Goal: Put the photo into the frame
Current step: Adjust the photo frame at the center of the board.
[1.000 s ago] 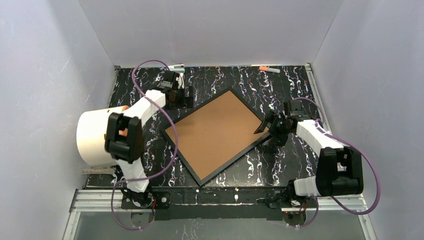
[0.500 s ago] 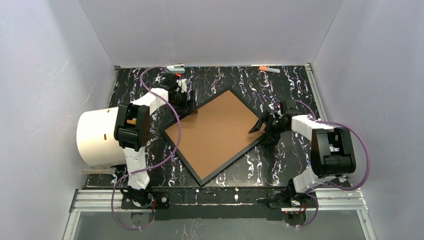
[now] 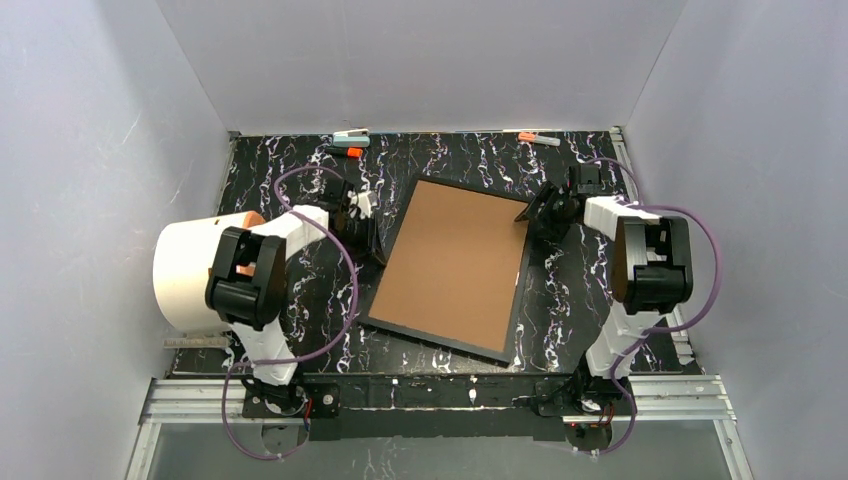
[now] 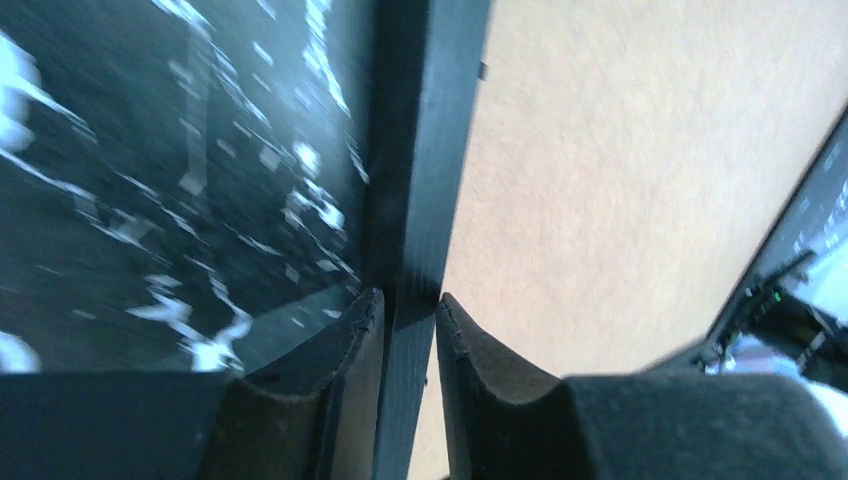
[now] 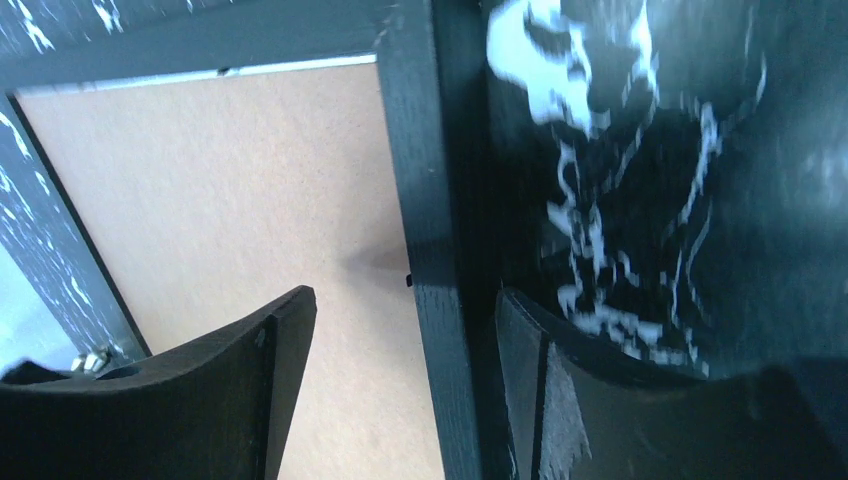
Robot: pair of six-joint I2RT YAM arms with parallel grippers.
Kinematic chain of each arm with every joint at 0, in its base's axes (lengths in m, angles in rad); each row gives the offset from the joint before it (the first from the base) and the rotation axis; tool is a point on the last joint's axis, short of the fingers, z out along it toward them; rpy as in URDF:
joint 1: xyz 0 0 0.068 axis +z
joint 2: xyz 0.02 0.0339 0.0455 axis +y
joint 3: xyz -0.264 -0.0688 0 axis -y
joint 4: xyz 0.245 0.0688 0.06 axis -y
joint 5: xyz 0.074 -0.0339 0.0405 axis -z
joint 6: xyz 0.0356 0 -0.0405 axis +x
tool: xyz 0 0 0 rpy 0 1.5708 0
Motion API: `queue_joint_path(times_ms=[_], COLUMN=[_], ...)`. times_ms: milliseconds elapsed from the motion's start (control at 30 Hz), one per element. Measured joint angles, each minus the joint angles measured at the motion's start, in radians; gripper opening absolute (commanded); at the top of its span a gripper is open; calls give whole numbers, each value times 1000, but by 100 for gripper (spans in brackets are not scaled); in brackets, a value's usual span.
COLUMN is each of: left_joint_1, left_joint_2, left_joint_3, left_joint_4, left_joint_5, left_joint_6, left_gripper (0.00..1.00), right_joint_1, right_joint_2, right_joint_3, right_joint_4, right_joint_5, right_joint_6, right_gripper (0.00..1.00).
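The frame (image 3: 437, 343) lies face down on the dark marbled table, its brown backing board (image 3: 455, 262) up. My left gripper (image 3: 376, 236) sits at the frame's left long edge. In the left wrist view both fingers of the left gripper (image 4: 410, 310) pinch the black rail (image 4: 425, 150). My right gripper (image 3: 537, 212) is at the frame's far right corner. In the right wrist view the right gripper (image 5: 405, 310) straddles the rail (image 5: 425, 180), open: one finger hangs over the board (image 5: 230, 200), the other lies against the rail's outer side. The photo is out of view.
A large white cylinder (image 3: 185, 275) stands at the left by the left arm. Markers (image 3: 350, 133) (image 3: 538, 138) lie along the table's back edge, with an orange-capped one (image 3: 345, 152) just in front. A ruler (image 3: 195, 341) lies near the front left. Grey walls enclose the table.
The frame has turned counter-clockwise from a diamond pose to nearly upright. The left gripper came nearer and closed on the left rail. The right gripper moved toward the back and its jaws narrowed.
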Motion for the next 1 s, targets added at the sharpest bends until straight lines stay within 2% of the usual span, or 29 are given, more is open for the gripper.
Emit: queue_joint_path(times_ms=[167,267,400,533,667,800,867,1000], left_joint_1=[-75,-128,-159,-160,-159,-159,-159,-159], left_joint_2=[-112,-159,-212,-242,-271,-283,-280,-259], left_joint_3=[-132,-200,-273,-297,-323,-328,-328,-329], left_joint_4=[18,40,64,102,184,238,261,307], left_joint_5=[55,80,89,86,86,53,28,-16], left_joint_6=[-42,-75,-128,-184,-249,-289,-312,-350], left_gripper=[17,17,28,44,48,45,44,43], right_joint_1=[-15,-19,-19,-15,-6,37,116,370], right_joint_2=[87,129,133,93,-30,-206,-286,-357], right_joint_3=[90,135,166,189,179,58,-36,-187], right_joint_4=[63,95,88,26,-56,-18,24,127], right_joint_5=[-16,-45,-58,0,14,-89,-140,-190], right_joint_6=[-11,-17,-21,-13,-2,51,93,192], right_gripper=[71,74,87,89,76,65,59,46])
